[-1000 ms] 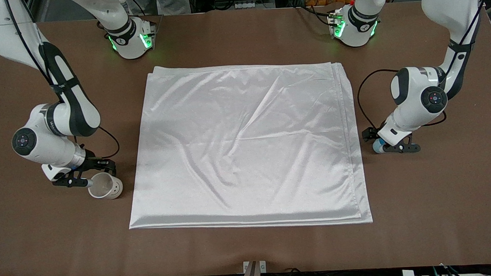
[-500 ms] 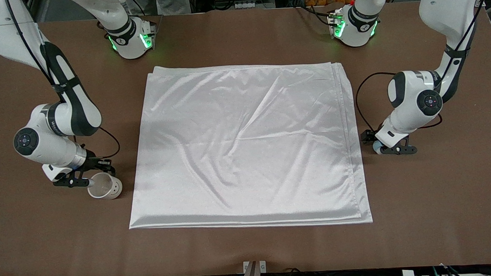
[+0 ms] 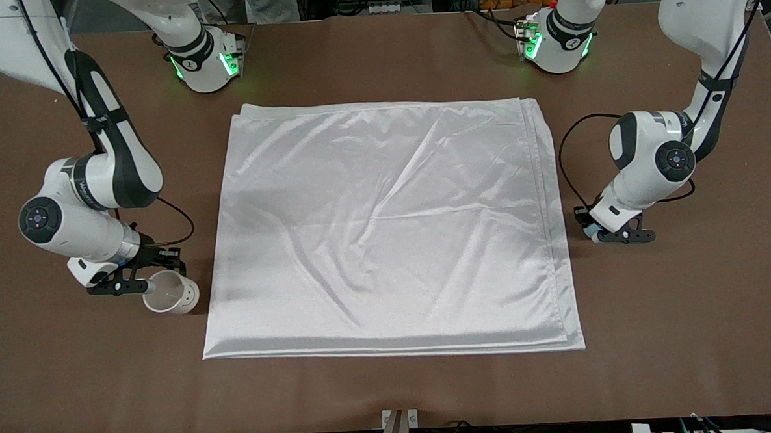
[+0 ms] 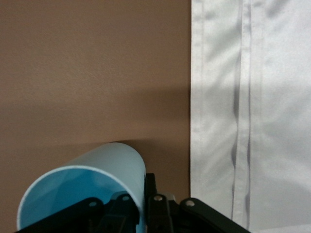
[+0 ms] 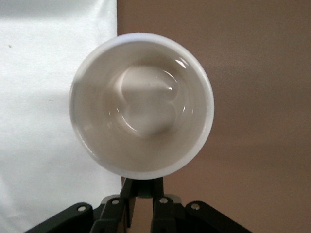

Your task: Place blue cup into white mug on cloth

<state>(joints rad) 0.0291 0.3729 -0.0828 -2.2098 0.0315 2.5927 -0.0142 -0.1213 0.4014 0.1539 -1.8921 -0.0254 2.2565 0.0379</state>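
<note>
The white mug hangs upright from my right gripper, which is shut on it. It is low over the brown table, just off the cloth's edge at the right arm's end. The right wrist view looks down into the empty mug, with the gripper under it. My left gripper is low at the cloth's edge at the left arm's end. It is shut on the wall of the blue cup, mostly hidden there. In the left wrist view the cup is tilted, with the gripper on its rim.
The brown table surrounds the cloth on all sides. The cloth's layered edge shows in the left wrist view and its plain edge in the right wrist view. The two arm bases stand along the table's edge farthest from the front camera.
My right gripper has shifted the mug slightly toward the cloth and nearer the front camera, and lifted it. My left gripper with the blue cup has barely moved.
</note>
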